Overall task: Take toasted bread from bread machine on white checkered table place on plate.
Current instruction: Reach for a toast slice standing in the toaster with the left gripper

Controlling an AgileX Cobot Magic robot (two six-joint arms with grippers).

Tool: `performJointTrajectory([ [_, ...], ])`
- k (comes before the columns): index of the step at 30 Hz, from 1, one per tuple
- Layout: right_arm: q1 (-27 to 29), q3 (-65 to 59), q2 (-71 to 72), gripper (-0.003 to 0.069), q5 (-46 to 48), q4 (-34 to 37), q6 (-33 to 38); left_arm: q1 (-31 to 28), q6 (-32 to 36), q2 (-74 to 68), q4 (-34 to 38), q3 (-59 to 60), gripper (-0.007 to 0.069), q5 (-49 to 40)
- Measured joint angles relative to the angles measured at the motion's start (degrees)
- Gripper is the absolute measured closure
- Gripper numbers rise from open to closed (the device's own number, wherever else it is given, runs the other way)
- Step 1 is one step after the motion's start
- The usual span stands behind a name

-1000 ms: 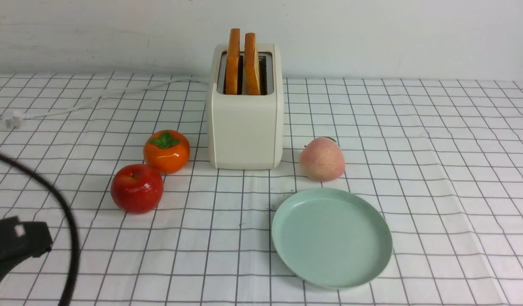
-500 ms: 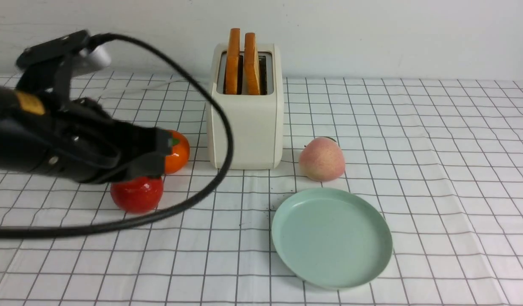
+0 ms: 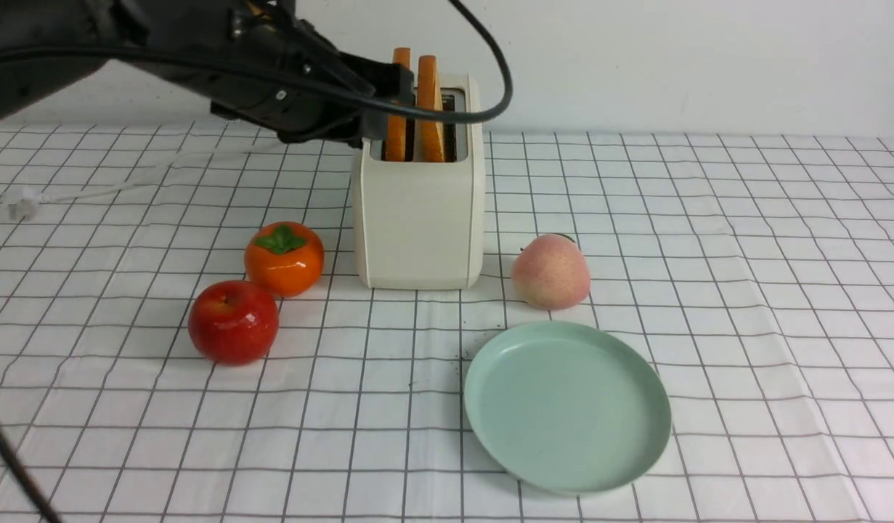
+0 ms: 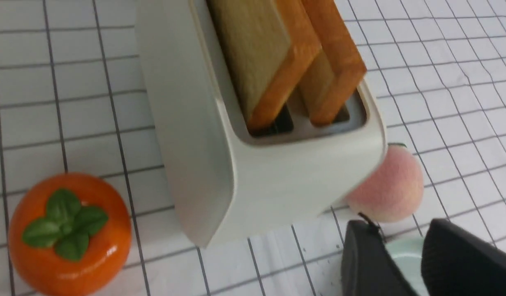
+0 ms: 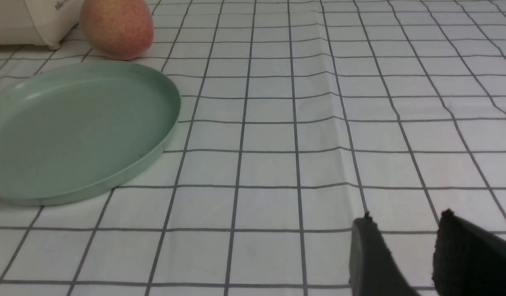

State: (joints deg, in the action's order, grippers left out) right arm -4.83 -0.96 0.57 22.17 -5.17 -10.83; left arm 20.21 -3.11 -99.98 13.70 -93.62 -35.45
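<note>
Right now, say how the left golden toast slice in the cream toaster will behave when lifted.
Probably stiff: the square golden toast slice stands upright, edges straight. Likely lifts freely; it sits loose in the cream toaster's slot.

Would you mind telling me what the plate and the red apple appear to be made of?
The plate looks like matte plastic: even mint colour, dull sheen. The red apple seems a glossy plastic or lacquered fake: hard bright highlights.
</note>
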Motion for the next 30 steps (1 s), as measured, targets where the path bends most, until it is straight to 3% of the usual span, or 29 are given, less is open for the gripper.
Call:
performJointTrajectory([
  [5,0.0,0.0,0.0,0.0419,0.0,0.0,0.0,0.0,0.0,-8.0,-1.3,-7.9,0.0295,0.1],
  [11,0.0,0.0,0.0,0.0419,0.0,0.0,0.0,0.0,-0.1,-12.2,-5.7,-10.4,0.0295,3.1],
  [30,0.0,0.0,0.0,0.0419,0.0,0.0,0.0,0.0,-0.9,-15.0,-7.3,-10.5,0.0322,16.1],
])
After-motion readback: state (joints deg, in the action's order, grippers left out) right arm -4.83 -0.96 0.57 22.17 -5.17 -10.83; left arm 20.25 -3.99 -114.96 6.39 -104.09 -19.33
